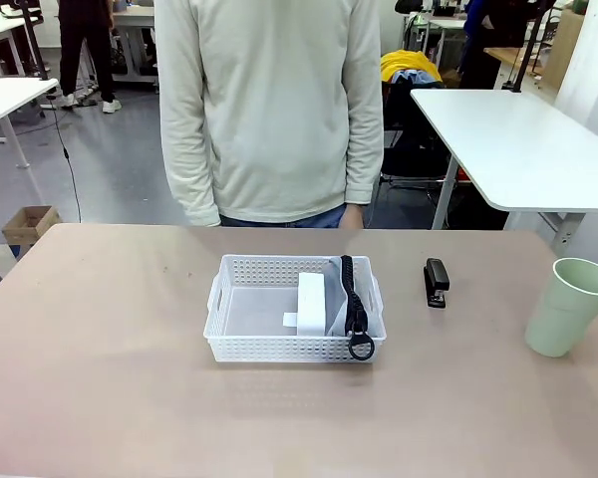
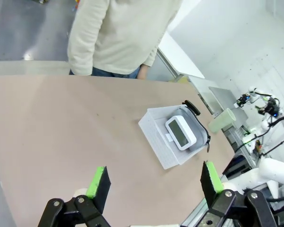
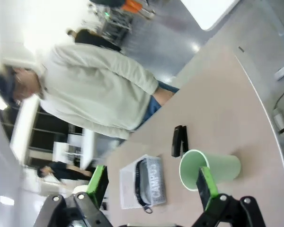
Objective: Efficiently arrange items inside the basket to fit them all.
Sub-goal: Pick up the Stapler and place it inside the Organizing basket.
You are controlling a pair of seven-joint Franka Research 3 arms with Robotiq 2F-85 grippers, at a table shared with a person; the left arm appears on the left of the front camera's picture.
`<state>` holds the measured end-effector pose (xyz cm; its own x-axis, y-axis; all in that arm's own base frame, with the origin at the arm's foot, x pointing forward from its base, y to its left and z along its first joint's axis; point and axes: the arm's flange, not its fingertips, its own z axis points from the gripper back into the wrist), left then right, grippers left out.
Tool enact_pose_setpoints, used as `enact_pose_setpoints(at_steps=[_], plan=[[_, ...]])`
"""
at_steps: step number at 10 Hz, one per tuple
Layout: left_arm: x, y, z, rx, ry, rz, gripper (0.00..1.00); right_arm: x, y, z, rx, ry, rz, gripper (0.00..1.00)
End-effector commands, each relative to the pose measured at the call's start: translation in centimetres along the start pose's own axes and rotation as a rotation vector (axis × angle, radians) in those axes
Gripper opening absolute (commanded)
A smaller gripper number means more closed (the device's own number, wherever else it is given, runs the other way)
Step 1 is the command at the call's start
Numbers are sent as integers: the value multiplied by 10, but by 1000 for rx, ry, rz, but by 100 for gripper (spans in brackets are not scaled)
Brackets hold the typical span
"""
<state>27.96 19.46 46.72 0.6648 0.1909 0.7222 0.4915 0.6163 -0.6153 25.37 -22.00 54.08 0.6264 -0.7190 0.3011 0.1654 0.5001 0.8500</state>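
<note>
The white lattice basket (image 1: 279, 347) sits mid-table. Inside it a small white box (image 1: 311, 302) stands on edge, and the grey pouch (image 1: 337, 317) leans along the right wall with its black strap (image 1: 350, 289) and ring on top. A black stapler (image 1: 436, 282) lies on the table to the basket's right. The pale green cup (image 1: 568, 306) stands upright at the far right. My left gripper (image 2: 154, 182) hangs open high above the table, with the basket (image 2: 156, 137) and box (image 2: 181, 132) far ahead of it. My right gripper (image 3: 151, 185) is open high up, with the cup (image 3: 215, 166), stapler (image 3: 179, 140) and pouch (image 3: 155, 179) ahead of it.
A person in a pale sweater (image 1: 269, 110) stands at the table's far edge, arms down. A white table (image 1: 518, 139) stands behind at right. The brown tabletop (image 1: 100, 339) is bare left of and in front of the basket.
</note>
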Motion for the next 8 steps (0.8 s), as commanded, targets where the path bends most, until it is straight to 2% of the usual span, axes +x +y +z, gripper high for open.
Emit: enact_pose_setpoints(at_steps=[1, 3, 5, 7, 8], plan=[[-1, -2, 2, -15, -12, -1, 100, -24, 90, -51, -308, 51, 233, 100], [-1, -2, 2, -15, -12, -1, 100, -75, 143, -128, -490, 201, 462, 100], [-1, -2, 2, -15, -12, -1, 100, -133, 167, -186, -668, 252, 671, 100], [-1, -2, 2, -15, -12, -1, 100, -181, 168, -218, -700, 329, 758, 100], [-1, -2, 2, -15, -12, -1, 100, -174, 167, -207, -738, 292, 776, 100]])
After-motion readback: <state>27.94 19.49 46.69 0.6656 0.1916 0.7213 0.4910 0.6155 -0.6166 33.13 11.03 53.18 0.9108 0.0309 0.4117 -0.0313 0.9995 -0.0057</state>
